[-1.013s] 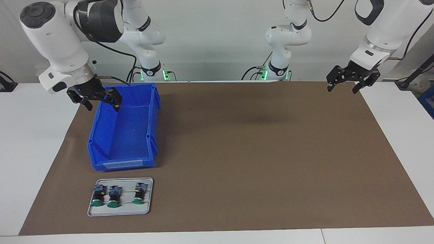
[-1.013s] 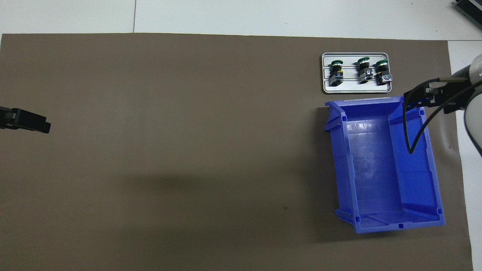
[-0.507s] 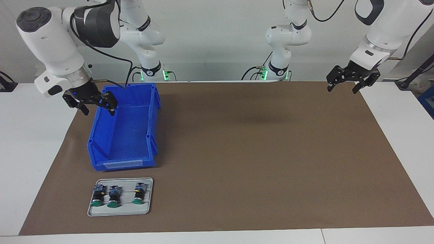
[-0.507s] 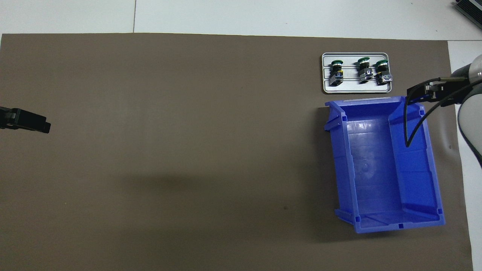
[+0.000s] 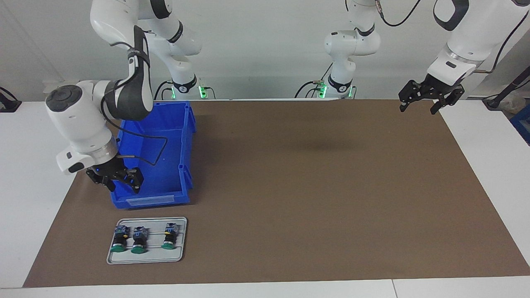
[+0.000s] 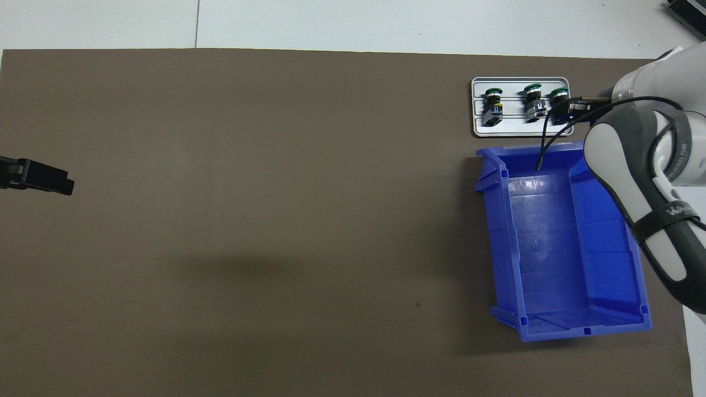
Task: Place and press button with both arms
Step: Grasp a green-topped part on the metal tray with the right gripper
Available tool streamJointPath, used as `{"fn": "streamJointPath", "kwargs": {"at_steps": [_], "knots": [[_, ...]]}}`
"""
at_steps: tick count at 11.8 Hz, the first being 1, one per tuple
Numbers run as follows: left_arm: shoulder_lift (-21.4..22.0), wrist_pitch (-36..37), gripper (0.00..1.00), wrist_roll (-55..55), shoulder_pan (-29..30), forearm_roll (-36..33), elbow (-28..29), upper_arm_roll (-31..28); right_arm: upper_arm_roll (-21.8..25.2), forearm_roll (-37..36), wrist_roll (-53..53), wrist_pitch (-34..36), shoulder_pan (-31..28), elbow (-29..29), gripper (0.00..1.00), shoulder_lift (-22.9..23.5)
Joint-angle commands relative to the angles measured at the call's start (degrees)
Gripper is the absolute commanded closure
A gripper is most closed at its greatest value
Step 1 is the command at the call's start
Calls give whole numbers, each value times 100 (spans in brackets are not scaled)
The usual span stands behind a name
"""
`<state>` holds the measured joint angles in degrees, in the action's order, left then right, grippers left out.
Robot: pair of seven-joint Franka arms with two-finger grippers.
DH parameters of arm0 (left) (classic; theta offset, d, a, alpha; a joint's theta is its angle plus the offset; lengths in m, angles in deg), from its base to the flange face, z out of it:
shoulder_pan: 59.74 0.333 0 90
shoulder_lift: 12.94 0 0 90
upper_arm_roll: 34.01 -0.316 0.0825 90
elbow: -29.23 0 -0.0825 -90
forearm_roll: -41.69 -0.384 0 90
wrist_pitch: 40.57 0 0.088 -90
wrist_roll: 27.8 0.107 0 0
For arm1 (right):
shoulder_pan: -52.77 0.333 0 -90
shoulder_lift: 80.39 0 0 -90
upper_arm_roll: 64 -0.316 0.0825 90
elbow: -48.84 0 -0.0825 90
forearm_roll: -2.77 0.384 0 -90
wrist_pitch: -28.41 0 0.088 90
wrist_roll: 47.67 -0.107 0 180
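Note:
Three green-capped buttons lie in a row on a grey tray [image 5: 145, 257] [image 6: 523, 130]. Two of them, one button [image 5: 118, 240] [image 6: 559, 96] and its neighbour [image 5: 139, 239] [image 6: 533, 102], lie close together at the right arm's end. The third button [image 5: 169, 236] [image 6: 492, 103] has a yellow mark. My right gripper [image 5: 123, 187] [image 6: 571, 108] hangs open and holds nothing. It is over the corner of the blue bin [image 5: 187, 136] [image 6: 551, 248] beside the tray. From overhead it partly covers the end button. My left gripper [image 5: 417, 110] [image 6: 38, 177] waits open, raised over the mat's corner at the left arm's end.
The blue bin stands between the robots and the tray, with nothing in it. A brown mat [image 5: 314, 186] [image 6: 276, 220] covers most of the white table. The right arm's black cable [image 5: 157, 153] loops over the bin.
The right arm has swung down and away from the robots, from over the bin to the corner beside the tray, and its jaws have narrowed somewhat. The left arm has not moved.

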<state>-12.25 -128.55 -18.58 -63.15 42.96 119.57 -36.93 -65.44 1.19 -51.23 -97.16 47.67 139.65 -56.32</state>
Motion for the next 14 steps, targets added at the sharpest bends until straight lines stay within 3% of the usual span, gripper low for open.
{"fn": "streamJointPath", "kwargs": {"at_steps": [1,6,14], "knots": [[151,-27,0,-51,33,-110,168,37,-67,-80,118,-466,-123,-229,28,456],[151,-27,0,-51,33,-110,168,37,-85,-27,295,-1645,-88,-397,28,1239],[151,-18,0,-60,41,-110,168,29,-94,-44,312,-2068,26,-379,31,1425]]}}
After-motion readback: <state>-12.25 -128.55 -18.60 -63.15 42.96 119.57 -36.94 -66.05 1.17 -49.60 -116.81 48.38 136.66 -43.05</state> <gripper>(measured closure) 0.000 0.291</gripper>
